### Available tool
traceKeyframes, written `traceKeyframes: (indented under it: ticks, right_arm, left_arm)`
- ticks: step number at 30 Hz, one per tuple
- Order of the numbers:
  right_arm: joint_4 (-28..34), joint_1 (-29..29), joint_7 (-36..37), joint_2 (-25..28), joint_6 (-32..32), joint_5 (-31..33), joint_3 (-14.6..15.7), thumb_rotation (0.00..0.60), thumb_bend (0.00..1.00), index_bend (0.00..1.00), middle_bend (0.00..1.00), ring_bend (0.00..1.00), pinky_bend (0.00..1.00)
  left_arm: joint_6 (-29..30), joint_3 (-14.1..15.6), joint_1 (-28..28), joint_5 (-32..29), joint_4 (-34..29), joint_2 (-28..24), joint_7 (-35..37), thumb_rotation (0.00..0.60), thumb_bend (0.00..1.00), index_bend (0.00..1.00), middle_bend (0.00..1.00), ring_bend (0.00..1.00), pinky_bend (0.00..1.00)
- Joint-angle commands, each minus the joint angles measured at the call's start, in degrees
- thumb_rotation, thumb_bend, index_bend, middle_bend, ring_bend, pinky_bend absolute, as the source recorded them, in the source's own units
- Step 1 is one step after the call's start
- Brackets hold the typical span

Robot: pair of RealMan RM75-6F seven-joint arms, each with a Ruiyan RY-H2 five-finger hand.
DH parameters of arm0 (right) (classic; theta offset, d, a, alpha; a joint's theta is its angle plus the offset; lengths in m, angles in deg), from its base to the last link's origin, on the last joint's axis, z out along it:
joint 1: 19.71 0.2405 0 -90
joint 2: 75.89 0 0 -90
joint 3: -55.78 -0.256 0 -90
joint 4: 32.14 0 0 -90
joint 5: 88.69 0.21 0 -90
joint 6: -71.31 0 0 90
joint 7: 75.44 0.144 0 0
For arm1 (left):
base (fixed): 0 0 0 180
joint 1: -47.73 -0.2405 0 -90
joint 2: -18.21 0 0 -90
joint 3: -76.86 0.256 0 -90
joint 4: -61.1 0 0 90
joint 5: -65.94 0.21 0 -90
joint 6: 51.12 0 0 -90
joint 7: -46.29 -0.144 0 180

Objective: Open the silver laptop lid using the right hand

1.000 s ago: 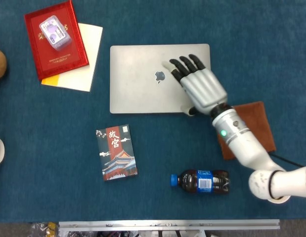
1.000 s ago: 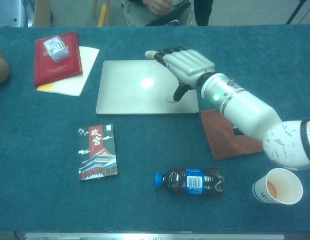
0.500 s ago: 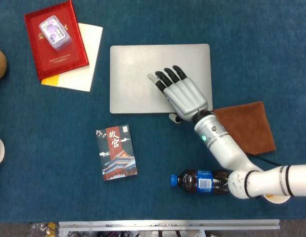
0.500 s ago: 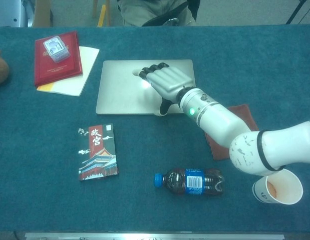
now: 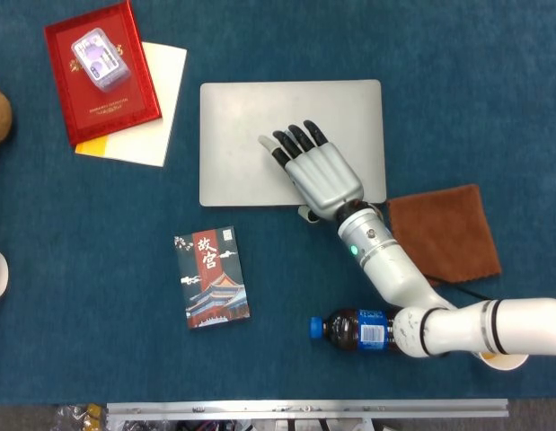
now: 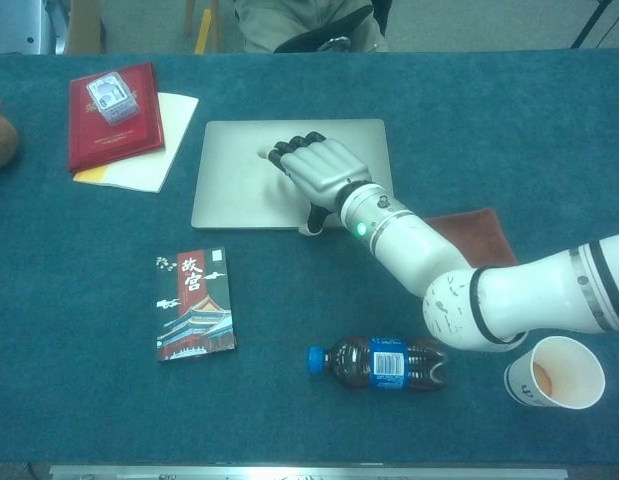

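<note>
The right hand point(image 5: 318, 175) lies palm-down, fingers spread and holding nothing, on the closed silver laptop point(image 5: 251, 135) at the table's point(image 5: 493, 90) far centre, thumb at its near edge.

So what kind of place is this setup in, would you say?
Probably a lab or office workbench staged for tests: a blue cloth-covered table with a closed silver laptop, a red book, a cola bottle, and someone seated behind.

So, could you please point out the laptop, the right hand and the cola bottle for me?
laptop point(image 5: 237, 135), head view, bare left part of the closed lid.
right hand point(image 5: 318, 175), head view, back of the hand.
cola bottle point(image 6: 379, 362), chest view, blue label.
</note>
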Motion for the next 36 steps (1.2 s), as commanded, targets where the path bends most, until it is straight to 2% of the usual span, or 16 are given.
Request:
traceKeyframes:
  ticks: [1,28,30,36]
  right_arm:
    - [-1.54,0.33,0.07,-0.89,-0.32,0.19,-0.02,0.600,0.14,0.00,0.09,0.00,0.00]
    - [-7.09,1.76,0.09,-4.73,-1.41,0.04,-1.13,0.600,0.14,0.00,0.09,0.00,0.00]
    - [-7.20,1.78,-0.01,-4.84,-1.41,-0.09,-1.09,0.600,0.16,0.00,0.09,0.00,0.00]
    - [-6.94,1.76,-0.45,-4.81,-1.24,-0.57,-0.89,0.600,0.34,0.00,0.09,0.00,0.00]
  left_arm:
    - [-0.16,0.07,0.04,0.04,0.29,0.09,0.17,0.598,0.41,0.09,0.07,0.02,0.07]
    - [-0.02,0.03,-0.16,-0.07,1.65,0.39,1.44,0.597,0.41,0.09,0.07,0.02,0.07]
    - [0.01,0.03,-0.17,-0.04,1.80,0.44,1.54,0.597,0.41,0.09,0.07,0.02,0.07]
    - [-0.24,0.03,-0.10,-0.16,2.20,0.60,1.96,0.598,0.41,0.09,0.07,0.02,0.07]
